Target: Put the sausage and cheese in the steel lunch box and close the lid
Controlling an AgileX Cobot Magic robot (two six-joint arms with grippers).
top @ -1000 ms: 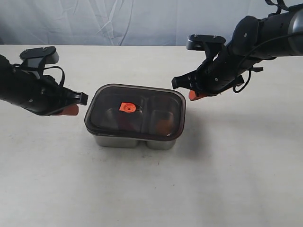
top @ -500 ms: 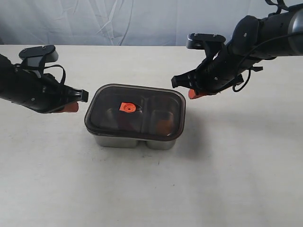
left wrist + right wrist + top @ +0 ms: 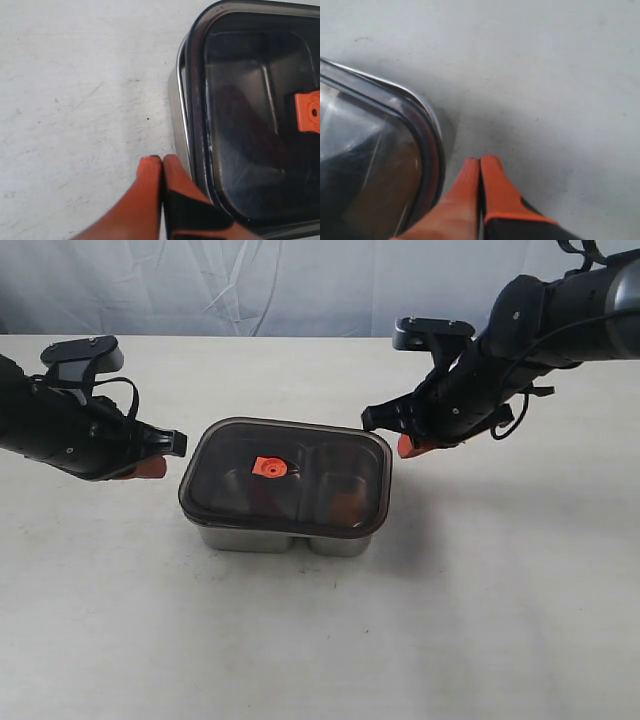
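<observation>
The steel lunch box (image 3: 250, 538), shiny and round-cornered, stands closed, with the dark translucent lid (image 3: 300, 482) flat on its rim. Through the lid, the red sausage (image 3: 242, 127) shows dimly in the box's compartment under the orange valve tab (image 3: 267, 467). The orange cheese (image 3: 347, 506) lies in the other compartment.

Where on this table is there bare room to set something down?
Widest bare stretch: the table on the camera's side of the lunch box, edge to edge. A second bare strip lies between the box and the cloth backdrop. Crowded: beside the box's left end and far right corner, where the shut left gripper and shut right gripper sit.
</observation>
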